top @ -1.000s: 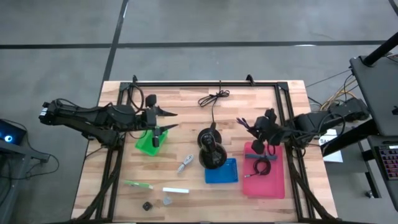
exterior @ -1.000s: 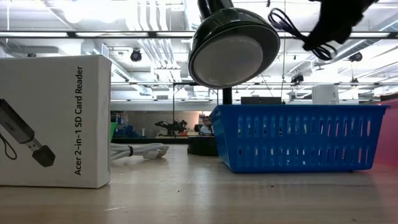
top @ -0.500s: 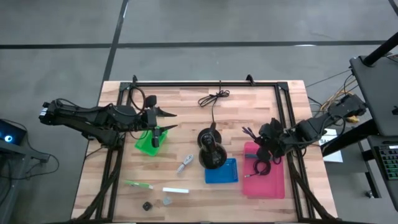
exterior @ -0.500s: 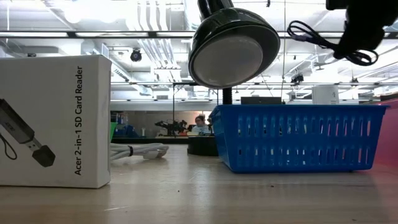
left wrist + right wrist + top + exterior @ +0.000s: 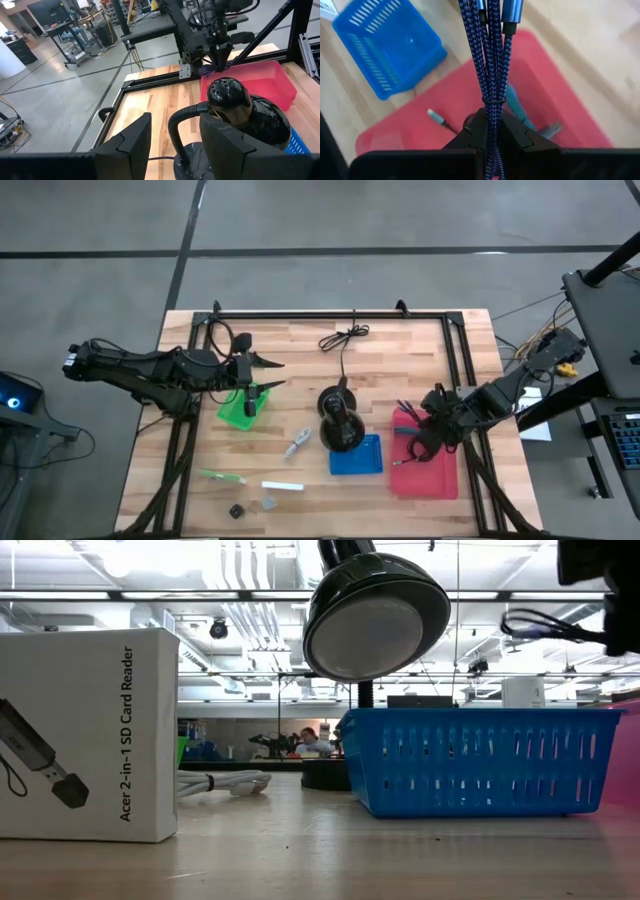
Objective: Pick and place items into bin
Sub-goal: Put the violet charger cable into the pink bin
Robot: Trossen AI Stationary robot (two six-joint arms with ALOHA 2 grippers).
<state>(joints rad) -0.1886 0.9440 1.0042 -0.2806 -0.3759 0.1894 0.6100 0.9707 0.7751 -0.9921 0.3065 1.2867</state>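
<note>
My right gripper (image 5: 428, 428) hangs over the red bin (image 5: 440, 480) at the table's right, shut on a blue-purple braided cable bundle (image 5: 492, 60). The low view shows the bundle (image 5: 545, 625) jutting out beside the gripper. A cable with a plug (image 5: 436, 115) lies in the red bin. My left gripper (image 5: 268, 374) stands open and empty above the green bin (image 5: 238, 410) at the left. A white bundled cable, green stick (image 5: 222, 477), white stick (image 5: 282, 486) and two small cubes (image 5: 252, 507) lie on the near table. My right gripper pinches the bundle between its two fingers just below a thin tie (image 5: 493, 102) that binds several strands. The fingers slant downward and lie along the strands. The connector ends (image 5: 510, 11) stick out above the fingertips. The bundle is lifted clear above the red bin.
A blue basket (image 5: 357, 455) stands beside the red bin, with the black desk lamp (image 5: 340, 425) at its far left corner. A long black cord (image 5: 343, 337) lies at the far edge. A white card-reader box (image 5: 90, 735) fills the low view's left.
My right gripper has gone toward the table's near edge and down with the cable bundle, rolling and tipping more steeply downward. It now hangs over the red bin. The bundle has swung around with it.
</note>
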